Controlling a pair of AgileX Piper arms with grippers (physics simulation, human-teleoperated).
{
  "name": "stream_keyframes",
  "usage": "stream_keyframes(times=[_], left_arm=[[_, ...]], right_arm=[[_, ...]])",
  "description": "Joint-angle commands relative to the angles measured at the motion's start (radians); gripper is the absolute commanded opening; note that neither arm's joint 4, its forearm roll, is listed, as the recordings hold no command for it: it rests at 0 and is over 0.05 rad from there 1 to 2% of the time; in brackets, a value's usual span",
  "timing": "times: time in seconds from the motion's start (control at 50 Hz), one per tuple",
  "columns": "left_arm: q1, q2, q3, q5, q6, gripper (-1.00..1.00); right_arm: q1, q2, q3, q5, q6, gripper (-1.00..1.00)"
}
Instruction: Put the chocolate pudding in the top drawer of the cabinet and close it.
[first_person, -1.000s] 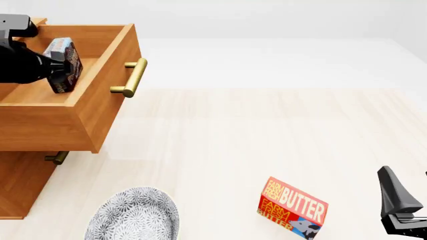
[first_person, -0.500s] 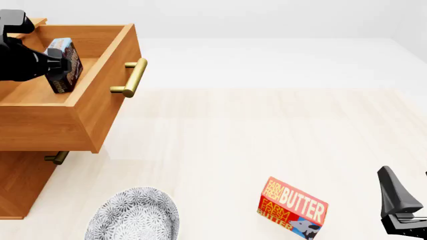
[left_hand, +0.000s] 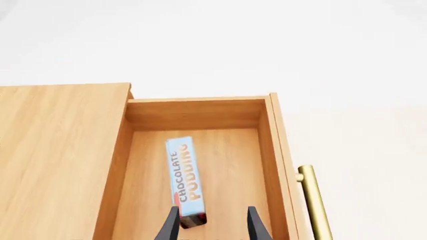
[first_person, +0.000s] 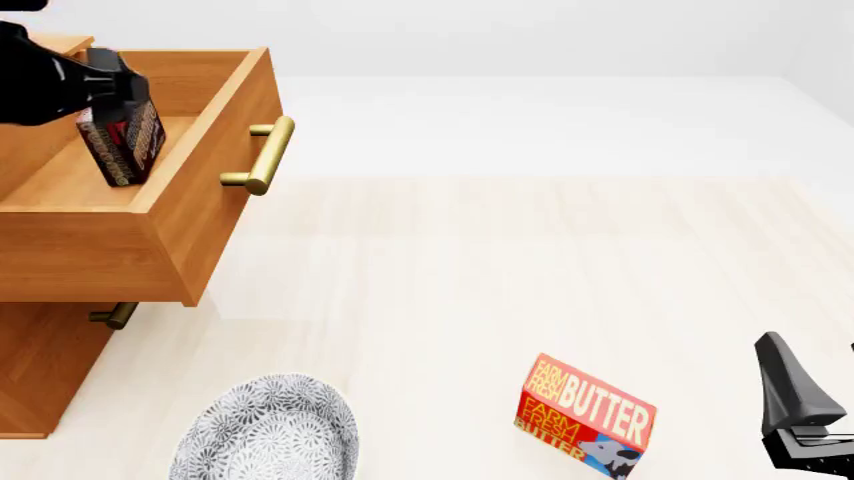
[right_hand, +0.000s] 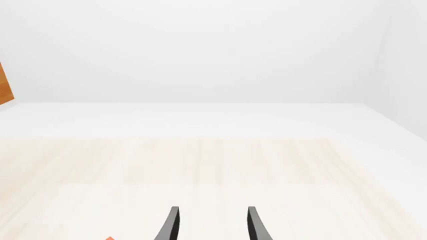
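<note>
Pudding (left_hand: 184, 182) is stood on edge inside the open top drawer (first_person: 200, 200) of the cabinet (first_person: 40, 370), far left. Left gripper (left_hand: 212, 222) is held above it, fingers apart, nothing gripped. Right gripper (right_hand: 212, 223) is parked near right, fingers apart. "CHOCOLATE PUDDING" is readable; a "FARM FRESH BUTTER" box (first_person: 585, 416) and patterned bowl (first_person: 267, 430) are seen on the pale wood table (first_person: 534, 260).

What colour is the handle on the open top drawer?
Brass-gold; the handle shows best in the front view, on the light-brown top drawer.
</note>
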Motion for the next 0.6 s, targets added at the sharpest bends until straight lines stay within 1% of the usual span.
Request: stream_keyframes(times=[0.02,0.28,0.48,0.56,0.6], left_arm=[[-0.041,-0.043,-0.054,0.058,0.002,1.0],[-0.105,-0.08,-0.079,0.096,0.01,1.0],[-0.171,-0.06,-0.12,0.116,0.016,1.0],[-0.201,-0.048,-0.125,0.11,0.006,1.0],[-0.217,-0.046,-0.112,0.098,-0.004,1.0]], right_arm=[[0.0,0.0,0.0,0.0,0.0,1.0],[0.0,0.0,0.0,0.0,0.0,1.0],[0.0,0.0,0.0,0.0,0.0,1.0],[0.0,0.0,0.0,0.0,0.0,1.0],[0.0,0.0,0.0,0.0,0.0,1.0]])
